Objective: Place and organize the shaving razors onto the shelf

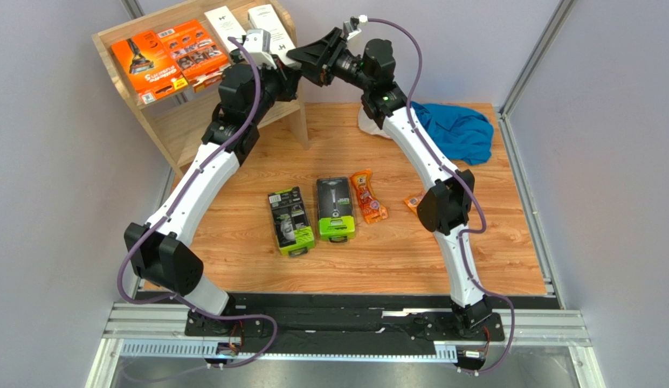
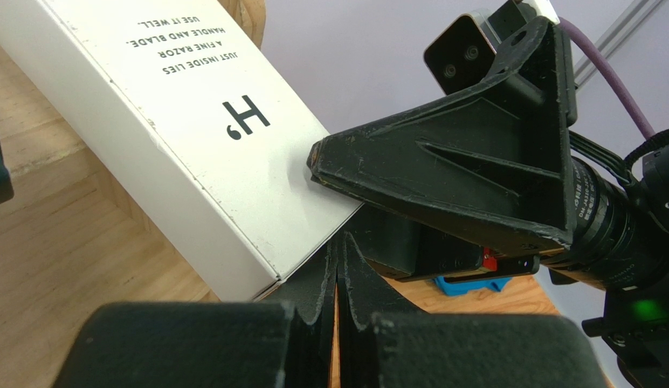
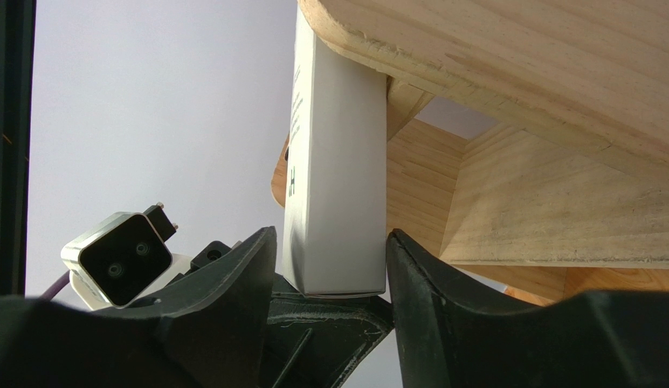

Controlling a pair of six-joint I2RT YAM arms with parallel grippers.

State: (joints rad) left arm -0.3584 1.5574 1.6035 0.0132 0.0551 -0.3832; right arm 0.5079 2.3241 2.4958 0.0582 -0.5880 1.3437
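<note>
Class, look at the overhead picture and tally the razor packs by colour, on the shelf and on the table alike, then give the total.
Black-and-lime-green packs: 2
White boxes: 2
Small orange packets: 2, one partly hidden behind the right arm
Large flat orange packs: 2
Total: 8

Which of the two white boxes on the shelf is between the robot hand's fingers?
The right-hand white box, at the shelf's right edge: the right hand's fingers flank its near end. The left white box has no fingers around it.
</note>
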